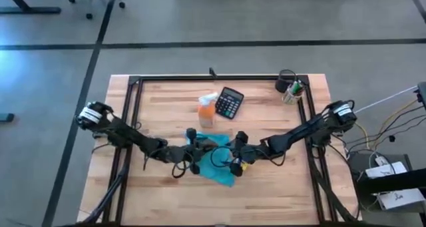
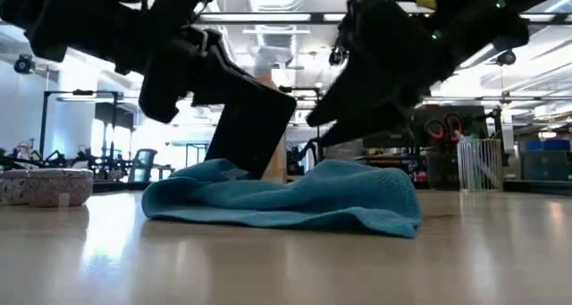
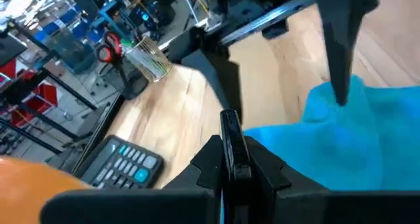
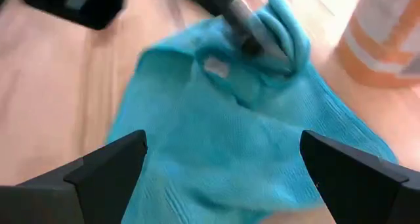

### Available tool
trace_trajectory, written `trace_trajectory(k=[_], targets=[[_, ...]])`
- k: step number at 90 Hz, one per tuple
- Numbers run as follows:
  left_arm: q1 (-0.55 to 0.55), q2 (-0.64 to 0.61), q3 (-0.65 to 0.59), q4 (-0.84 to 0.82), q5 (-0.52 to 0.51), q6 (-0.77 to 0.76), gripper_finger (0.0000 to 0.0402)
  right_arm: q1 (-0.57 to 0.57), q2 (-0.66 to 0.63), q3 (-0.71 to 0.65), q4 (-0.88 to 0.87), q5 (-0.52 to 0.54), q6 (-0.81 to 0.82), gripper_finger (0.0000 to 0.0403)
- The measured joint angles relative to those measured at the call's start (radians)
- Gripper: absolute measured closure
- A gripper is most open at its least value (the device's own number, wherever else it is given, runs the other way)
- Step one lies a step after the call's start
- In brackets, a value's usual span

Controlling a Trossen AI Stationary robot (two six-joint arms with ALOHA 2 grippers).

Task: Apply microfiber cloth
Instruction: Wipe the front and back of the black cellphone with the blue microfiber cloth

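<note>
Left gripper point(image 1: 193, 149), fingers pinched on a black phone; we log it as clamped. Right gripper point(image 4: 223, 178) hovers over the cloth, fingers spread apart. Cloth lies crumpled mid-table, its long axis diagonal in the high view, just in front of the orange bottle point(image 1: 206, 112) and calculator point(image 1: 229, 102).

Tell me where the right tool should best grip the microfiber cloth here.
Probably the flat, free part of the microfiber cloth between the open right tool, from above. The left tool already holds the phone, so that tool is taken.
</note>
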Motion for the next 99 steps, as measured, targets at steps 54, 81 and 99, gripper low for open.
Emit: trace_trajectory(k=[54,81,99], targets=[[-0.013,-0.098,0.08,-0.181,0.144,-0.096,0.0191,-0.005,-0.101,0.021,-0.155,-0.053,0.025,0.0018],[-0.012,-0.292,-0.004,-0.452,0.151,-0.222,0.0199,-0.007,-0.062,0.009,-0.177,-0.003,0.056,0.0018],[0.011,-0.38,-0.056,-0.396,0.15,-0.064,0.0226,-0.011,-0.067,0.026,-0.178,0.007,0.127,0.0018]])
